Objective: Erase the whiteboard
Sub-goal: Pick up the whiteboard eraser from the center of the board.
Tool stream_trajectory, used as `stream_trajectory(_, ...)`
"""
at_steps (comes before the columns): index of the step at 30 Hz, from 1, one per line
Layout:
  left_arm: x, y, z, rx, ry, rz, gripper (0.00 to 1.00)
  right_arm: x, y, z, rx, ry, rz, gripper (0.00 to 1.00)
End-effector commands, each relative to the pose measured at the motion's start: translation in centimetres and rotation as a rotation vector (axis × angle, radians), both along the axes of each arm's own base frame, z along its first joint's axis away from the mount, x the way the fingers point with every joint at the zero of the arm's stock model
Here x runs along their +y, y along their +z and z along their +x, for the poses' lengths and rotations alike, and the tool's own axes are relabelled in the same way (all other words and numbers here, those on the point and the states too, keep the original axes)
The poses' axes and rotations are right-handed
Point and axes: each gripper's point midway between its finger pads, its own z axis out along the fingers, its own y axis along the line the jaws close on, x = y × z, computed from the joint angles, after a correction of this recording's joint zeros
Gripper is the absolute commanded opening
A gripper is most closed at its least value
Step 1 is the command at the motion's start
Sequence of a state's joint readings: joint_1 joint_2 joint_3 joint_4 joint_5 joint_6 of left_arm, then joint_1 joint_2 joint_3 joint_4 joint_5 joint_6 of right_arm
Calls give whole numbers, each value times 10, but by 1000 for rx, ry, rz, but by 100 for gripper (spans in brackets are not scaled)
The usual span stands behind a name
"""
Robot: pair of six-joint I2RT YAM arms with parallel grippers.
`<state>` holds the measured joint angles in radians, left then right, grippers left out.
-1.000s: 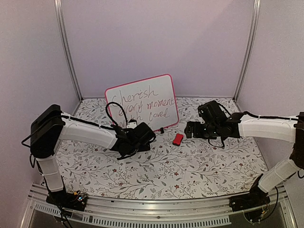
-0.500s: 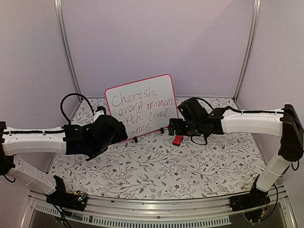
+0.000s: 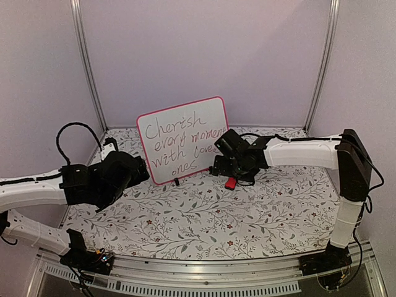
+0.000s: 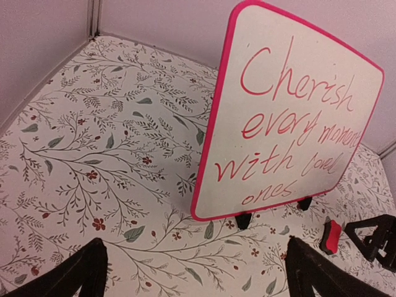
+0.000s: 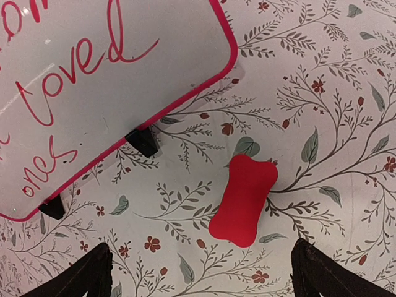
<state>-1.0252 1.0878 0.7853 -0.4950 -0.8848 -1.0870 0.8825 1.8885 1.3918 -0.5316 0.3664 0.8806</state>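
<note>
We are at the pick-up step: our right claw [image 5: 204, 275], spread wide, hovers over the small red bone-shaped eraser block [image 5: 243, 199] just right of the written-on, pink-framed white whiteboard [image 3: 182, 139] standing far-centre on the floral tabletop [image 3: 204, 229], so next it should drop and pinch the block, while the left claw [image 4: 195, 266] is spread and empty.

- small red eraser [image 5: 243, 200], kinda bone-shaped with a pinched waist, lying flat on the table cover, toward the back and a bit right of centre
- table cover [image 3: 204, 223] is white with a grey-green leafy vine print and little red flowers all over
- back wall [image 3: 204, 55] is plain pale lilac
- left post [image 3: 86, 68] and right post [image 3: 323, 62], both metal, one in each back corner
- aluminium rail [image 3: 204, 275] runs along the near edge
</note>
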Motion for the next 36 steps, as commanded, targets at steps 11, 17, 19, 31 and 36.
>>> stream_trajectory(11, 15, -8, -3, 3, 34, 3, 100, -17, -46, 0, 110, -139, 14, 99)
stream_trajectory(17, 15, -9, -4, 2, 34, -6, 100, -23, -66, 3, 141, -157, -59, 99)
stream_trajectory(19, 15, -8, -4, 0, 33, -7, 100, -26, -71, 3, 150, -161, -75, 99)
stream_trajectory(31, 11, -9, -2, -7, 23, -19, 100, -48, -89, 4, 173, -179, -137, 99)
stream_trajectory(36, 11, -5, -1, -16, 26, -19, 100, -56, -85, 0, 168, -166, -166, 99)
